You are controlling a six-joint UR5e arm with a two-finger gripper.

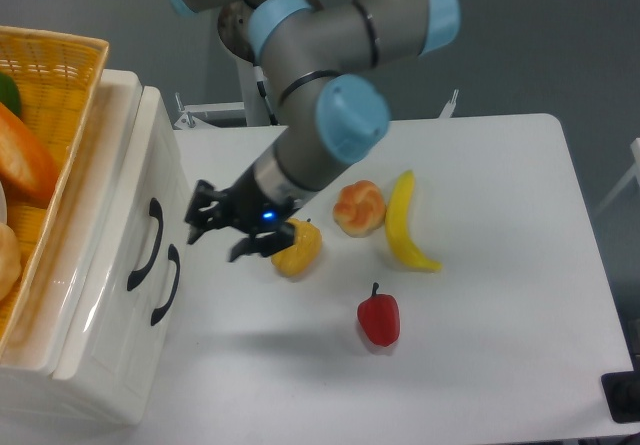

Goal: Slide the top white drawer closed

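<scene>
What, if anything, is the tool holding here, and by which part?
Nothing. The tool hangs open in the air just right of the top white drawer, touching neither its black handle nor anything else.

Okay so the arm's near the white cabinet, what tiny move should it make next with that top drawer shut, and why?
Probably ease the claw a little to the right, away from the top white drawer, which is already shut. That drawer appears to sit flush with the lower drawer, and the claw hangs just right of its black handle, apparently not touching.

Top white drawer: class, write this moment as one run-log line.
top white drawer: flush with cabinet | gripper: open, empty, just right of the handles, no contact visible | table: banana, red pepper
</scene>
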